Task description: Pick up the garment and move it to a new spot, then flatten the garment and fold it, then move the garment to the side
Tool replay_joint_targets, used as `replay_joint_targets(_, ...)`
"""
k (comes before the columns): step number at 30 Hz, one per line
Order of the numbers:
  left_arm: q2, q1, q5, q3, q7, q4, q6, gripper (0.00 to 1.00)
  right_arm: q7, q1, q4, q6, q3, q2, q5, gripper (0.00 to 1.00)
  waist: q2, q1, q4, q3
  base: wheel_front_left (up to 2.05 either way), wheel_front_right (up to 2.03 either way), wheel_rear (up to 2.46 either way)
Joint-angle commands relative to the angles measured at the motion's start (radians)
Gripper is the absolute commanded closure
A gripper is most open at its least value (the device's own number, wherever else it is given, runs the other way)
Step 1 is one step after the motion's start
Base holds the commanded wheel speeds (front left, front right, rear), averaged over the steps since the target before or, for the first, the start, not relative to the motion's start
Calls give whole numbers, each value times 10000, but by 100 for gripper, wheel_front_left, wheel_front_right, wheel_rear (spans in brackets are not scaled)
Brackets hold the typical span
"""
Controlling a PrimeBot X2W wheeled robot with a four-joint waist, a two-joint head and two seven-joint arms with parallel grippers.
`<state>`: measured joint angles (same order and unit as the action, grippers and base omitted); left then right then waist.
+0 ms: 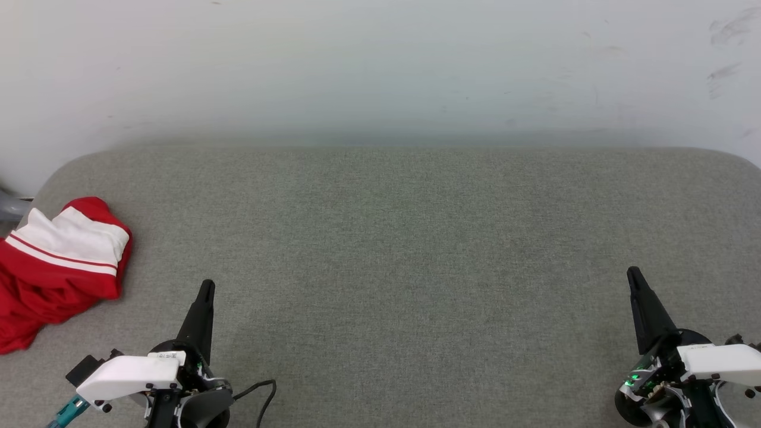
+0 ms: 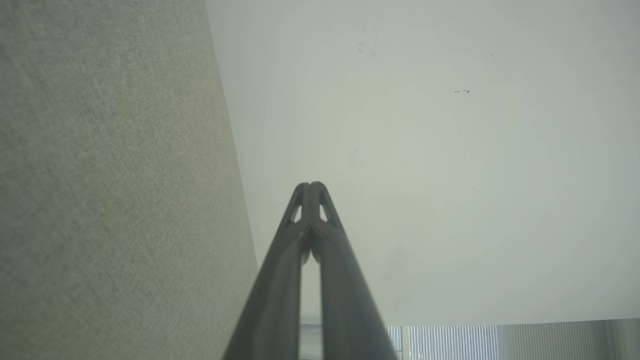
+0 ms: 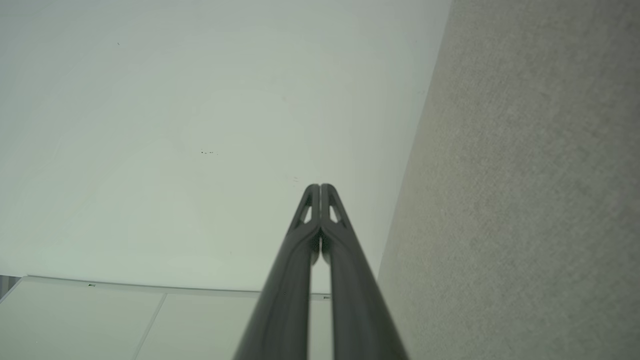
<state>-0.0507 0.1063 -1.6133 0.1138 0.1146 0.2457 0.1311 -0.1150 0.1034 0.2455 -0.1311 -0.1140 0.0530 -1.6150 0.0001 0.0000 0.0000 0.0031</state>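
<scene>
Both sets of fingers pinched together, empty: my left gripper [image 1: 206, 288] near the crumpled garment [image 1: 56, 264], right gripper [image 1: 634, 274] well apart over the grey cushion [image 1: 416, 249].

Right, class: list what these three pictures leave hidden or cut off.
Head view: the garment runs off the left edge, and its crumpled folds hide much of it.
Head view: a grey object beyond it, cut by the left edge, too little to identify.
Head view: arm of the right gripper runs off the right edge.
</scene>
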Motion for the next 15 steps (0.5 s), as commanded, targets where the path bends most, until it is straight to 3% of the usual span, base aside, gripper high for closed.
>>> replay_joint_targets(1, 13, 66, 18, 33, 21, 2, 27, 100, -10, 121, 7, 7, -1, -48, 47, 100, -1, 0, 0, 0, 0, 0, 0)
replay_joint_targets(15, 13, 65, 16, 31, 19, 2, 27, 100, -9, 122, 7, 7, 0, -48, 46, 100, -1, 0, 0, 0, 0, 0, 0)
